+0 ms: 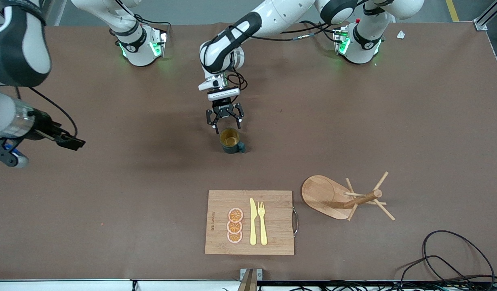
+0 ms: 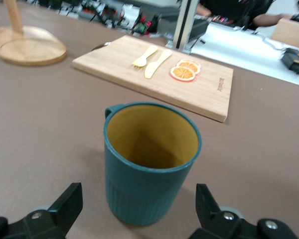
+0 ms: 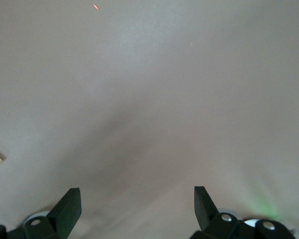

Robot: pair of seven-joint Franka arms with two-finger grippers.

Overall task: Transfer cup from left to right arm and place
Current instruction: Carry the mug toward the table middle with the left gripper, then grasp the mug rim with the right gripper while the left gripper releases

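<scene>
Although the task is to pass the cup [image 1: 231, 140] from one arm to the other and then set it down, the pictures cannot show how much of that is done. The cup stands upright on the brown desk [image 1: 111, 202] and no gripper has hold of it. It may be waiting to be picked up, or it may already be set down; there is no way to tell which.

Going across the front view, the right gripper [image 1: 8, 155] comes first. It hangs over bare desk at the right arm's end, well apart from the cup. Its wrist view shows only empty desk between two fingers [image 3: 65, 209] that are spread wide, and it holds nothing. This arm is moving.

Next comes the left gripper [image 1: 225, 121]. It hangs just beside the cup, a little above it, on the side toward the robots' bases. Its fingers [image 2: 67, 204] are spread wide too, and they do not touch the cup. In the left wrist view the cup sits right between the two fingers, just ahead of them, with its yellow inside showing.

Nearer to the front camera than the cup lies a wooden cutting board [image 1: 248, 246] with a yellow knife [image 1: 252, 222], a yellow fork [image 1: 262, 222] and orange slices [image 1: 234, 225] on it. Beside the board, toward the left arm's end, stands a wooden peg rack [image 1: 341, 198].
</scene>
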